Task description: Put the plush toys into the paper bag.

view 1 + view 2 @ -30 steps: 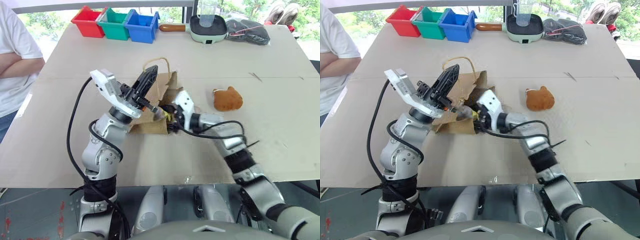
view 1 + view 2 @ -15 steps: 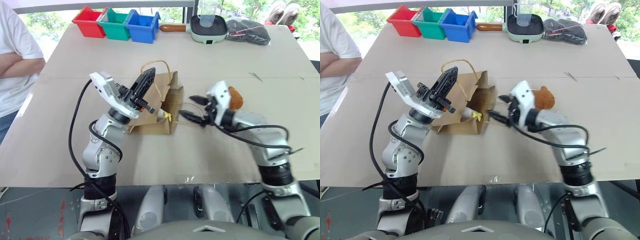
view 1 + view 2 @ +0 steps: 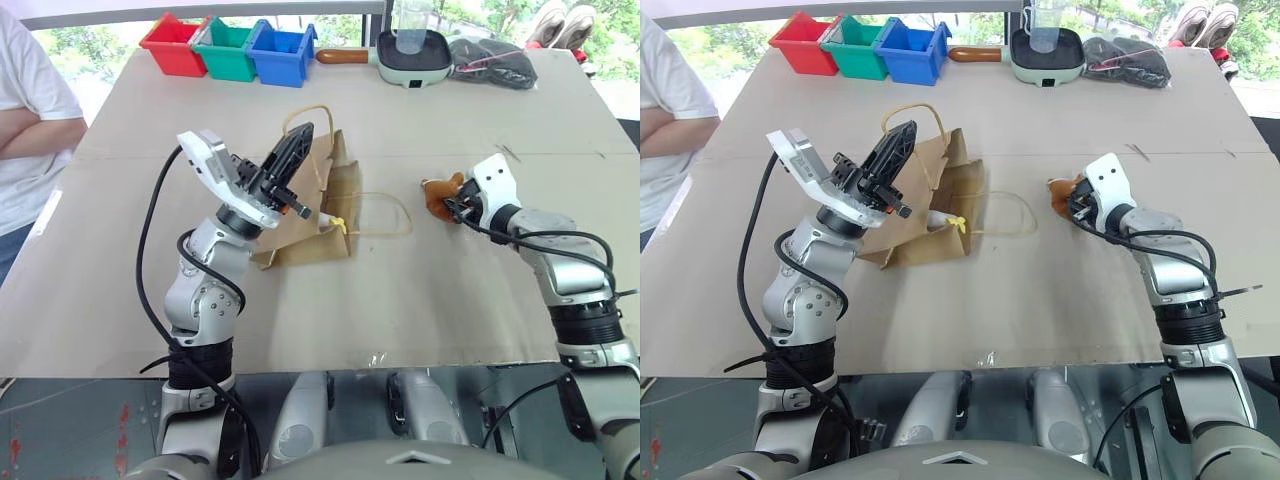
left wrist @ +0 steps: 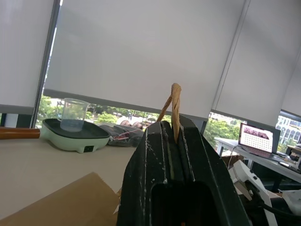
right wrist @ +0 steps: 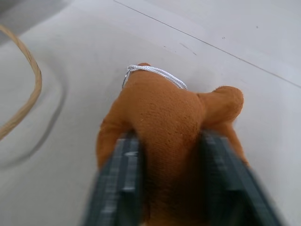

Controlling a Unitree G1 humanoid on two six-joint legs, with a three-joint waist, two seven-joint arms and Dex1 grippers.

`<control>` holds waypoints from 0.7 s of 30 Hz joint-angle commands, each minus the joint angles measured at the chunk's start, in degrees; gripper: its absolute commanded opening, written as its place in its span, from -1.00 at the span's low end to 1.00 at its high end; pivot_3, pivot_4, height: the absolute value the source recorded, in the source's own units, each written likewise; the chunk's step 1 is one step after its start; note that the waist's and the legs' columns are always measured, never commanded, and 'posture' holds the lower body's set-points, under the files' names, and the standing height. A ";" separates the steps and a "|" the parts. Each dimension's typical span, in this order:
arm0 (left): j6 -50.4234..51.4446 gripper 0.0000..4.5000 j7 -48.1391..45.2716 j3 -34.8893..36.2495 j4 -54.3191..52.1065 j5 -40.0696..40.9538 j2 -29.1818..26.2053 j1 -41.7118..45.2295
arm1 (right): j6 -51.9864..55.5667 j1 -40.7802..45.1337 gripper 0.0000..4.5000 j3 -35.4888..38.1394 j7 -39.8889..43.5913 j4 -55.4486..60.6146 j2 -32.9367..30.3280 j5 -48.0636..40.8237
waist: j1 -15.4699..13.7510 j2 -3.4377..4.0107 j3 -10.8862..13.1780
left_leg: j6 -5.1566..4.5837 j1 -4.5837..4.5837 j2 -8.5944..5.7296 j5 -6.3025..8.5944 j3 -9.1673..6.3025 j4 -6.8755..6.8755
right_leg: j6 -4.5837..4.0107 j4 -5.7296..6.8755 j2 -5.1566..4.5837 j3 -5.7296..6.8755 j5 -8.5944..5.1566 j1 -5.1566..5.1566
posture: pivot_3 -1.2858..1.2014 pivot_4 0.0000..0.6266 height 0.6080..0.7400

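Note:
The brown paper bag (image 3: 300,228) lies on its side at mid-table, mouth toward the right. My left gripper (image 3: 302,137) is shut on one tan cord handle (image 4: 176,101) and holds it up off the table. The other handle (image 3: 385,213) lies looped on the table. A white plush toy (image 3: 328,218) with a yellow tip pokes out of the bag's mouth. To the right, the brown plush toy (image 5: 169,113) rests on the table. My right gripper (image 3: 450,205) is shut on it, one finger pressed into each side.
Red (image 3: 172,43), green (image 3: 228,48) and blue (image 3: 282,52) bins line the far left edge. A pale green pan (image 3: 415,55) with a clear cup and a dark pouch (image 3: 490,62) sit at the far right. A person in a white shirt (image 3: 30,120) stands at the table's left.
My right gripper left the bag's mouth, swung right to the brown plush toy and closed on it. The white toy stayed in the bag's mouth. The left gripper kept hold of the handle.

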State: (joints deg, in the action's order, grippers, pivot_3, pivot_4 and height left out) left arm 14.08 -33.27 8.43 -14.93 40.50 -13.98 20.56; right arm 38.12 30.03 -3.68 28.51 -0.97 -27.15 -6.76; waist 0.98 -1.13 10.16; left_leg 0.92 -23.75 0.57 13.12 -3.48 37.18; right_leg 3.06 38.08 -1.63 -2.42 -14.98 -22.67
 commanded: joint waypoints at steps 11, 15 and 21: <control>2.73 -1.00 -3.29 -0.86 -2.02 3.03 -0.68 1.25 | -9.74 4.37 -0.99 -5.61 11.29 11.82 3.07 -4.65 | 0.25 0.03 0.02 | 0.00 0.01 0.03 0.00 -0.04 -0.01 | 0.00 0.02 0.03 0.03 0.00 -0.02 | 0.03 -0.52 1.00; 2.26 -1.00 -4.02 -1.80 -0.55 2.21 0.21 2.32 | -15.35 9.33 -0.99 -12.88 10.42 2.67 7.99 1.35 | 0.11 0.02 0.01 | 0.01 0.00 0.02 0.00 -0.04 0.00 | 0.00 0.02 0.02 0.04 0.00 -0.02 | 0.03 -0.52 1.00; 1.72 -1.00 -4.67 -2.82 0.11 1.18 1.06 2.67 | -23.76 13.09 -0.99 -16.58 11.34 -8.98 15.71 3.60 | -0.01 0.02 0.02 | 0.03 -0.04 -0.01 -0.02 -0.03 0.00 | -0.01 -0.01 -0.02 0.05 0.00 -0.04 | 0.03 -0.52 1.00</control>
State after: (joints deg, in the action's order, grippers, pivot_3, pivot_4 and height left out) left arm 16.96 -37.37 5.93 -13.88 41.77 -13.06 22.40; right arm 17.95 41.20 -20.31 38.90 -9.99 -11.97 -3.17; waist 0.97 -1.11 10.18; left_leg 0.95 -23.78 0.56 13.11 -3.51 37.17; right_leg 3.05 38.08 -1.65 -2.36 -14.98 -22.72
